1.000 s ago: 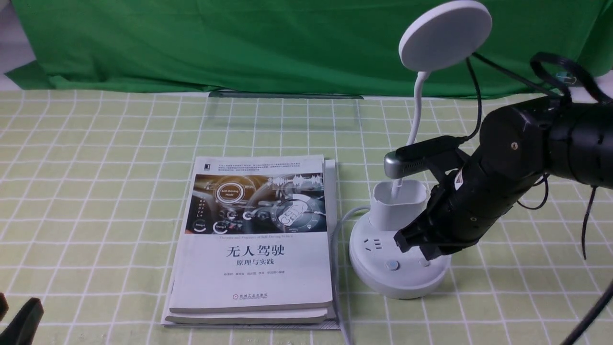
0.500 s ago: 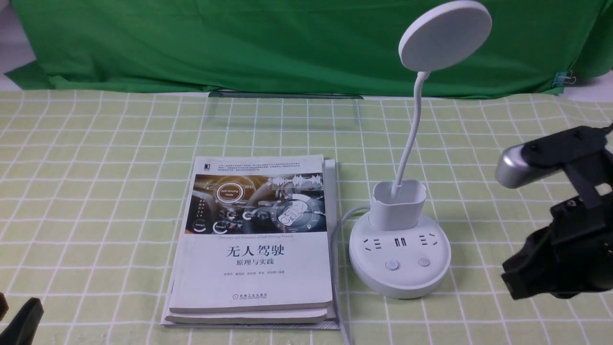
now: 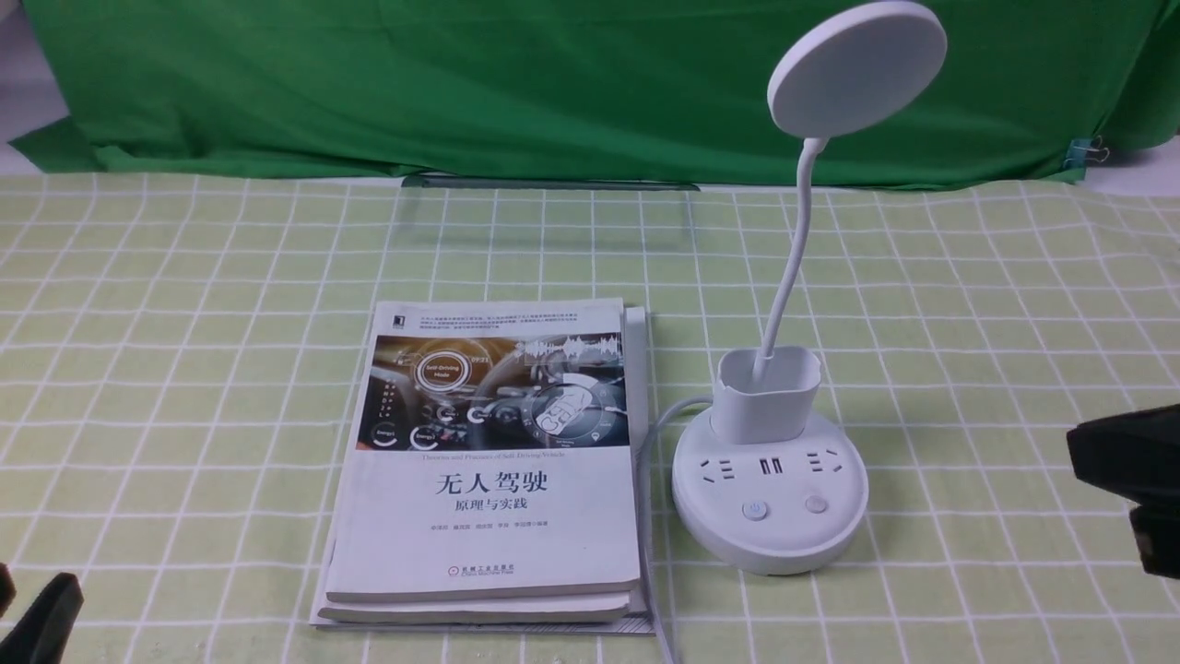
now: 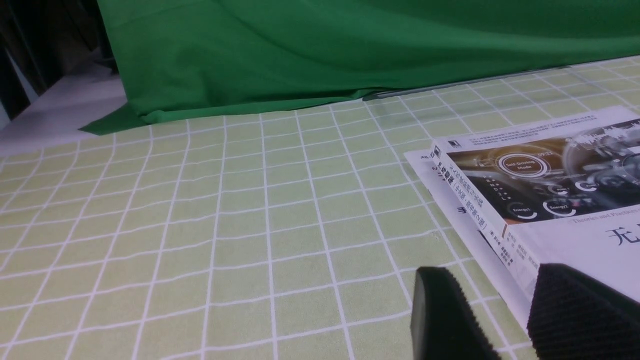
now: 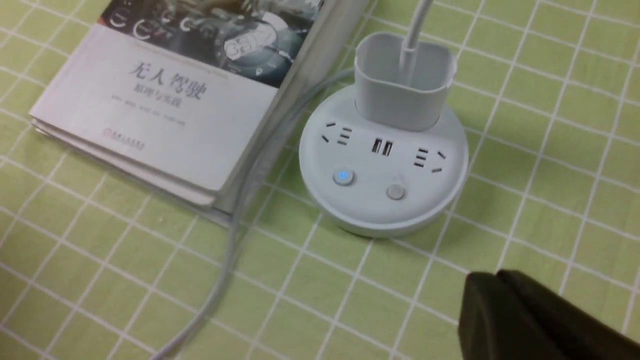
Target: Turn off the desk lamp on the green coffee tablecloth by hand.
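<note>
Green coffee tablecloth [image 3: 184,369] is bearing the desk lamp [image 3: 770,526] centre-right; right gripper [image 5: 492,287], pressed together, is hanging at the frame's right edge, nearer than the spread left gripper [image 4: 492,282].

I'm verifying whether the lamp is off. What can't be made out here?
- desk lamp: front view shows its head's plain white face, no glow tellable; right wrist view's edge cuts the head off.
- right tool: cut off by the front view's right edge.
- book: small cover print too small, front view.
</note>
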You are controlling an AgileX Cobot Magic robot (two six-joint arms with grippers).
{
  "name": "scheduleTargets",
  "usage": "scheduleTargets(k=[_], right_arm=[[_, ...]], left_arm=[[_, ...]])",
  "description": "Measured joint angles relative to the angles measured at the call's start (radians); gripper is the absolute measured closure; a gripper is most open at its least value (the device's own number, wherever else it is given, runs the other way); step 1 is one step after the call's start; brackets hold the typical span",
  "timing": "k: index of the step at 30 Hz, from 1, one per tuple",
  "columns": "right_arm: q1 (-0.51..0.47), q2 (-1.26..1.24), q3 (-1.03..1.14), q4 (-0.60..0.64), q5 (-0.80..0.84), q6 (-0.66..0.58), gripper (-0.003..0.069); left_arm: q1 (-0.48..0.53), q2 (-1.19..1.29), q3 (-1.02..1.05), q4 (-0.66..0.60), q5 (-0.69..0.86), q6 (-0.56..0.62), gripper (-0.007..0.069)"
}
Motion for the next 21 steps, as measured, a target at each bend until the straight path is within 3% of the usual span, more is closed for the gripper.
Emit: scheduleTargets(k=[4, 13, 21], right_arm=[[-0.052, -0.136, 0.112, -0.019, -0.038, -0.01, 0.0618], [-0.329, -0.641, 0.582, -0.026, -0.254, -0.16, 0.0618], [-0.377, -0.833, 0.717, -0.026, -0.361, -0.151, 0.0618]], left_arm=[[0.0, 0.0, 0.0, 0.003, 0.0, 0.0, 0.0382], [0.0, 0.0, 0.0, 0.004, 0.0, 0.0, 0.0382], [0.0, 0.0, 0.0, 0.007, 0.0, 0.0, 0.0382]])
